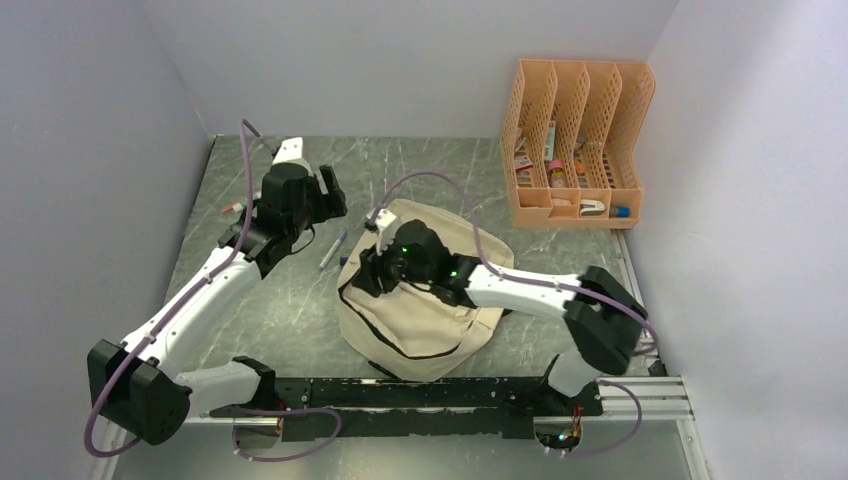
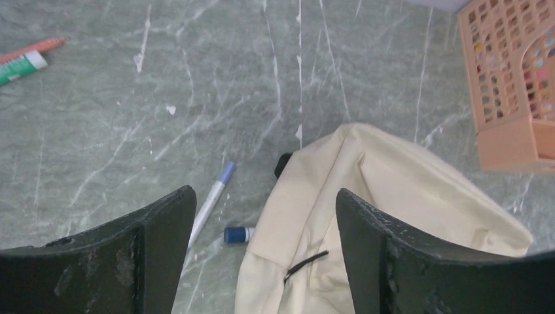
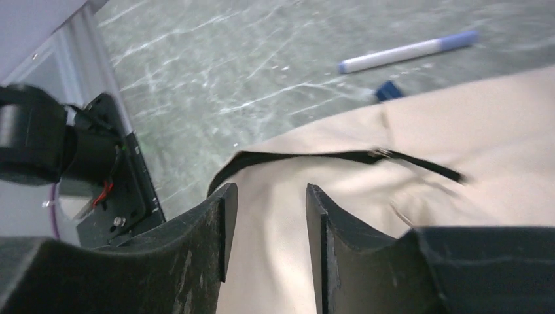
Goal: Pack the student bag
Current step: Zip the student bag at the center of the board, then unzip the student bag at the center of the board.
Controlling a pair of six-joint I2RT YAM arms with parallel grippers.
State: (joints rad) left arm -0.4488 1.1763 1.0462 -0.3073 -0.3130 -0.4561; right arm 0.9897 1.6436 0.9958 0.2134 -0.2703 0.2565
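Observation:
The student bag (image 1: 440, 322), cream fabric with black zipper lines, lies flat in the middle of the table. My right gripper (image 1: 374, 276) hovers over its left part, near the black zipper edge (image 3: 307, 157). In the right wrist view the right gripper (image 3: 267, 187) is open, its fingers partly apart with only bag fabric (image 3: 458, 216) showing below them. My left gripper (image 1: 331, 190) is raised above the table to the upper left of the bag. Seen from the left wrist, the left gripper (image 2: 265, 193) is wide open and holds nothing, looking down on the bag's corner (image 2: 393, 190).
A white pen with a blue end (image 1: 332, 250) (image 2: 213, 199) (image 3: 406, 52) and a small blue cap (image 2: 237, 234) (image 3: 389, 90) lie just left of the bag. An orange perforated organizer (image 1: 575, 140) (image 2: 510, 78) stands at the back right. A green-white tube (image 2: 23, 64) lies far left.

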